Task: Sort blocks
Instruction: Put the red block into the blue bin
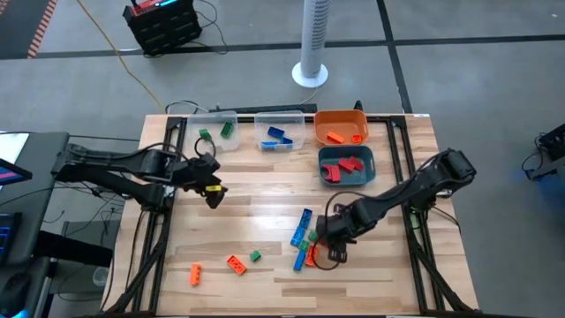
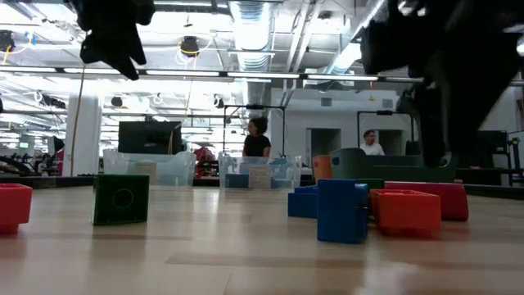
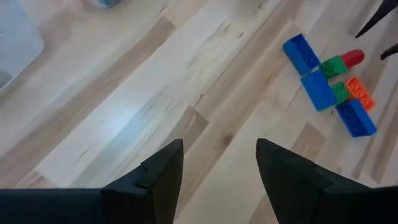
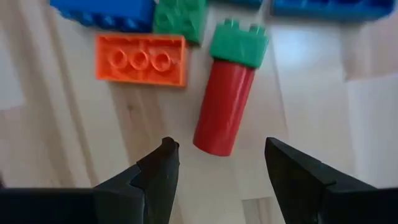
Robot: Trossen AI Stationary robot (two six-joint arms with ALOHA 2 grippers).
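A cluster of blocks (image 1: 305, 240) lies on the wooden table right of centre: blue bricks, green ones, an orange brick (image 4: 140, 59) and a red cylinder (image 4: 222, 112) with a green block (image 4: 239, 42) at its far end. My right gripper (image 4: 219, 149) hovers open over this cluster, pointing down. Its fingers stand on either side of the red cylinder's near end and touch nothing. My left gripper (image 1: 212, 190) is open over bare wood at the table's left. It holds nothing, and the cluster (image 3: 329, 81) lies well beyond it.
Two clear bins (image 1: 212, 131) (image 1: 281, 132), an orange bin (image 1: 342, 125) and a teal bin (image 1: 346, 165) stand along the far side with blocks inside. Two loose orange blocks (image 1: 195, 274) (image 1: 236, 263) and a green one (image 1: 255, 256) lie near the front left.
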